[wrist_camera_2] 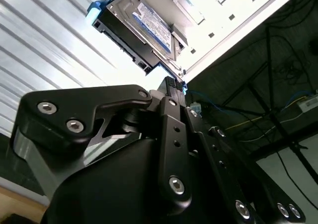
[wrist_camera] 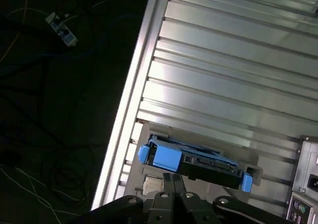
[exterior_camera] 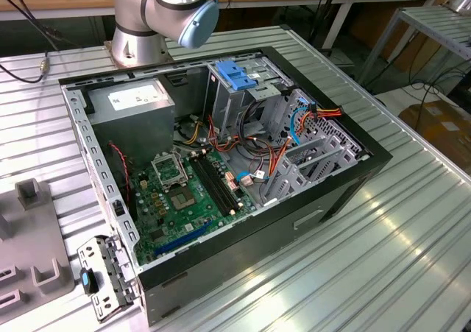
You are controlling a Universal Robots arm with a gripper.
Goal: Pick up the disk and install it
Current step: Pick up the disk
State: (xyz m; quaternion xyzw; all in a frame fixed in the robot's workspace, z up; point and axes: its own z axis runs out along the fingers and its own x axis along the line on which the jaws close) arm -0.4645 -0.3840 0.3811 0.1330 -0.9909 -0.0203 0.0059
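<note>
My gripper (wrist_camera: 173,178) hung just above the disk (wrist_camera: 198,160). In both wrist views my jaws were pressed together and pinched nothing. The disk stood on its long edge, label facing sideways, on a grey plate (wrist_camera: 147,132) at the edge of the ribbed metal table (wrist_camera: 238,60), close to where the table dropped off to the dark floor. Its blue side rails showed at both ends. My fingertips pointed at 1 long side of it, and I could not tell whether they touched it or stood a little apart.

In the exterior view the computer case (exterior_camera: 346,192) sat open on the table, and the drive cage (exterior_camera: 239,74) with its blue top stood inside it. I could not tell from there what the cage held.

I judged the task barely begun. I was above the disk, but the disk was not yet gripped or lifted, and both the pick-up and the fitting into the case were undone.
</note>
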